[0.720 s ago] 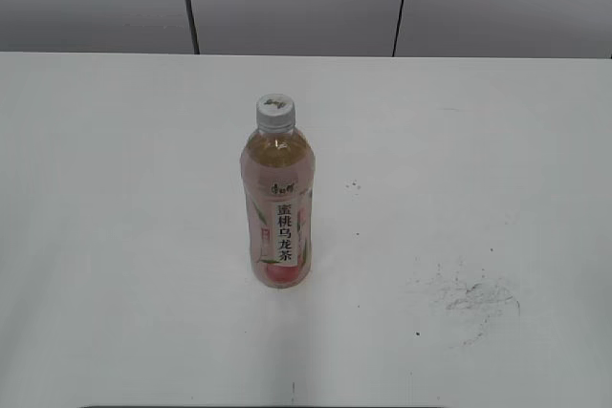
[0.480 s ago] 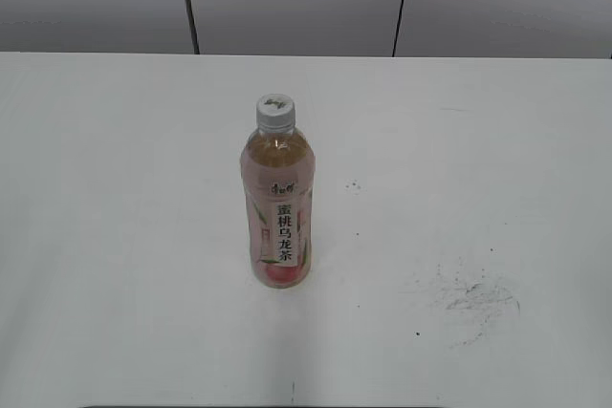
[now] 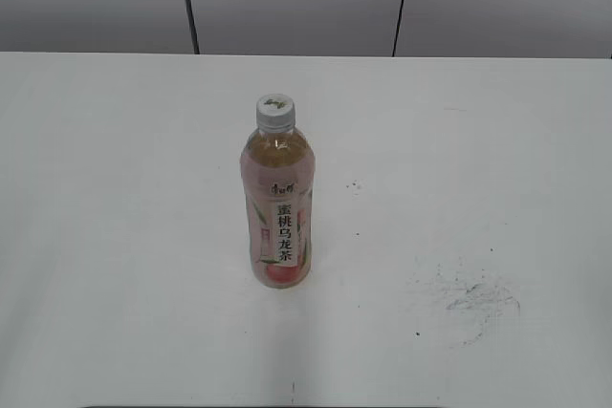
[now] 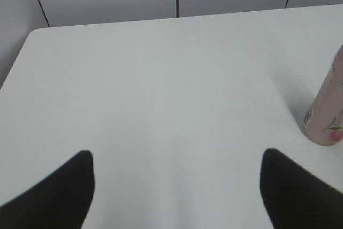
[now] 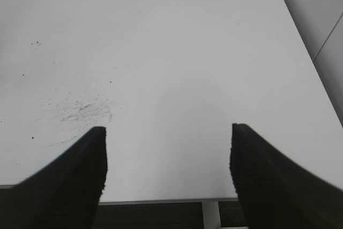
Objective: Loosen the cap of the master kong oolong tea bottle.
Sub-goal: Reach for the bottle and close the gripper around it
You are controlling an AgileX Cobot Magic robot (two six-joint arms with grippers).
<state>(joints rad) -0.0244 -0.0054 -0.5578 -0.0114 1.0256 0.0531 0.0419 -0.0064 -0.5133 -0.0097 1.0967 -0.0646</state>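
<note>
The clear plastic master kong oolong tea bottle (image 3: 278, 212) with its pink label stands upright mid-table (image 3: 115, 236), small ribbed white cap (image 3: 274, 112) seemingly screwed on. The left gripper (image 4: 177, 186) spreads wide, bottle at its 2 o'clock. The right gripper (image 5: 169, 170) gapes over bare tabletop, grey scuffs (image 5: 80, 112) at 10 o'clock.

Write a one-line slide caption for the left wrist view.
Open left gripper over the white table, oolong tea bottle at right edge.

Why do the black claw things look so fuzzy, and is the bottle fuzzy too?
Left wrist view: the left gripper has soft-edged fingers, too near the lens. Right wrist view: the right gripper is a little crisper, with ridges showing. Exterior view: the bottle and cap look fairly sharp under even light, with only a faint shadow.
</note>
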